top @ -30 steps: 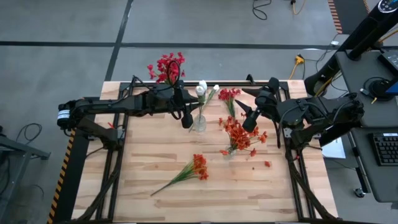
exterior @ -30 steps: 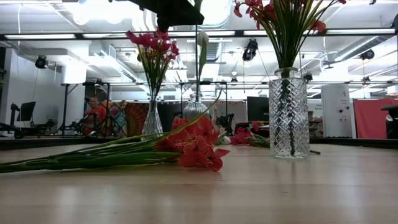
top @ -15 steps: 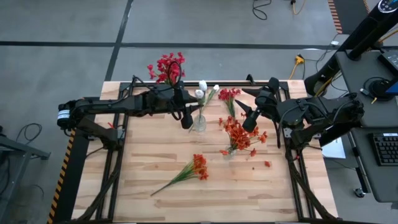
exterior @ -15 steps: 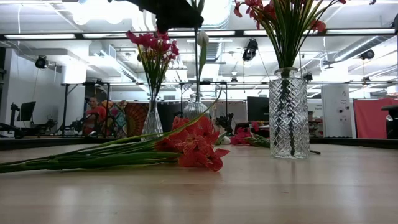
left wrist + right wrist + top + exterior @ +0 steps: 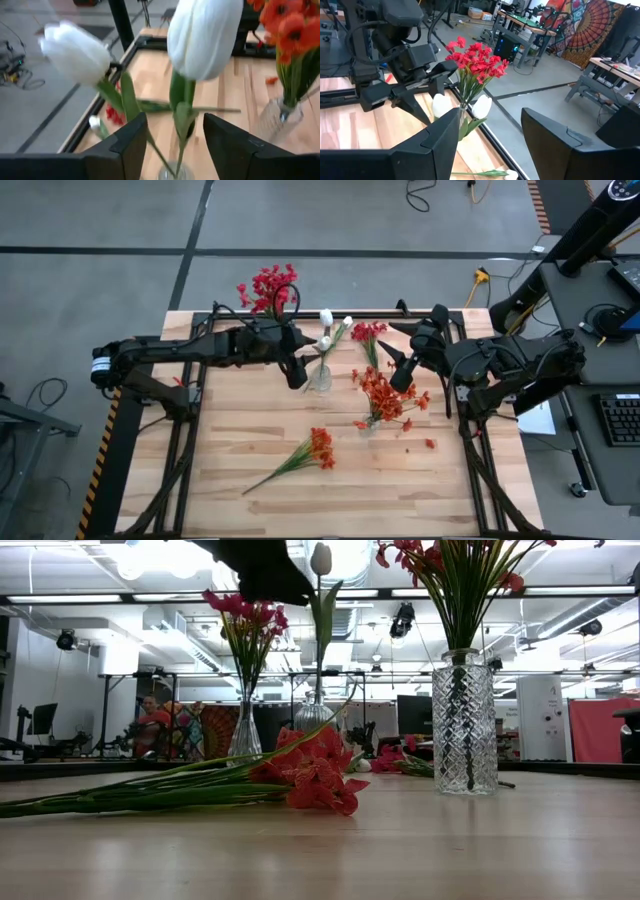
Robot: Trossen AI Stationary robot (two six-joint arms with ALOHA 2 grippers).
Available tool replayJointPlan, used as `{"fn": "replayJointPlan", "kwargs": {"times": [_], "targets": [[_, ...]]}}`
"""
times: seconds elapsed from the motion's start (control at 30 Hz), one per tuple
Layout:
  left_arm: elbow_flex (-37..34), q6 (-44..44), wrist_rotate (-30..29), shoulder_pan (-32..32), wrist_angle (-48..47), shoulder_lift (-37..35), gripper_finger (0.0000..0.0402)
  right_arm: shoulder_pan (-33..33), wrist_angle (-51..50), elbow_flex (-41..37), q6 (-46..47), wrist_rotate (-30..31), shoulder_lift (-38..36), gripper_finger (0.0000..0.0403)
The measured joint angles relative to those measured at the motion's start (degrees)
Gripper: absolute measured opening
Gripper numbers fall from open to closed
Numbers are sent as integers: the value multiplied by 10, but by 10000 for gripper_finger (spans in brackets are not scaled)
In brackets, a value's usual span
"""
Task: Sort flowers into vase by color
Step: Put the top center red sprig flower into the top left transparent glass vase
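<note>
Looking down on the wooden table (image 5: 240, 430), you have the left gripper (image 5: 297, 375) poised just beside the small clear vase (image 5: 321, 377) that holds the white buds (image 5: 326, 317). Its fingers (image 5: 131, 145) stand apart with nothing between them, and a white stalk rises just ahead of the gap. The right gripper (image 5: 400, 375) hangs above the tall cut-glass vase (image 5: 464, 722) of orange-red clusters (image 5: 385, 398); its fingers (image 5: 432, 142) are parted and empty too.

Your crowded zone is the far half of the table. The crimson-red clusters (image 5: 268, 288) stand in a vase at the far edge, leaning out past it, just behind the left arm. The white-bud vase sits between the two grippers, and one red stem (image 5: 368, 335) lies flat near the far edge, between that vase and the right gripper. A white bud also lies by the far rail in the right wrist view.

Your open room is the near half. Only one loose orange-red stem (image 5: 300, 455) lies there, its stalk pointing toward the near-left corner, well apart from both vases. A small red fragment (image 5: 430, 444) rests toward the right side. The near-left and near-right corners show bare wood up to the rails.
</note>
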Motion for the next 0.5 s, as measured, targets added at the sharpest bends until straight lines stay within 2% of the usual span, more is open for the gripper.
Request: {"fn": "replayJointPlan", "kwargs": {"times": [0.23, 0.5], "targets": [[16, -40, 0, -3, -98, -27, 192, 0, 0, 0, 18, 5, 0, 206], [15, -66, -1, -51, -147, -52, 192, -1, -2, 0, 30, 61, 0, 206]]}}
